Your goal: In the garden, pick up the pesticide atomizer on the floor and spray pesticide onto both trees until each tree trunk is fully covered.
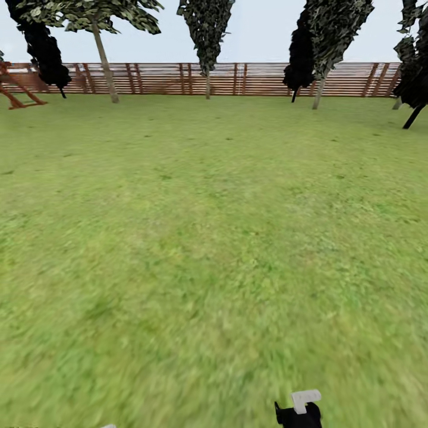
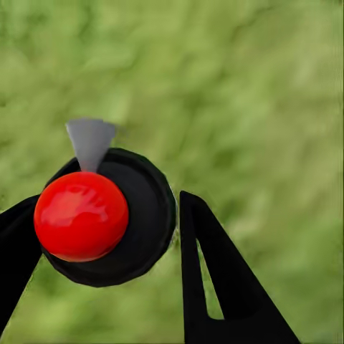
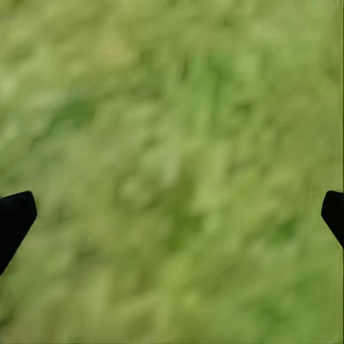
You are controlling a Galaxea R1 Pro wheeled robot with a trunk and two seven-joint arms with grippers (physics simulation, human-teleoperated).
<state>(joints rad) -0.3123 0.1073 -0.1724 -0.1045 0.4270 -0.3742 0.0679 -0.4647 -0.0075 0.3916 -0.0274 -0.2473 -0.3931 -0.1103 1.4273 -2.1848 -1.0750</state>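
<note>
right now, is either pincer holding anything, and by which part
Left pincer grips the red-topped black round atomizer by its black body; right pincer is empty.

Lawn (image 1: pixel 214 238) runs from near to far. Fence (image 1: pixel 238 79) closes the far side. Trees line it: one trunk (image 1: pixel 104 62) far left, another (image 1: pixel 320 92) far right.

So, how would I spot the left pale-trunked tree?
Follow the brown slatted fence along the far edge of the lawn to its left end. The tree stands just right of a near-black conifer; unlike it, it has a bare, pale, slightly leaning trunk and a mottled green crown.
</note>
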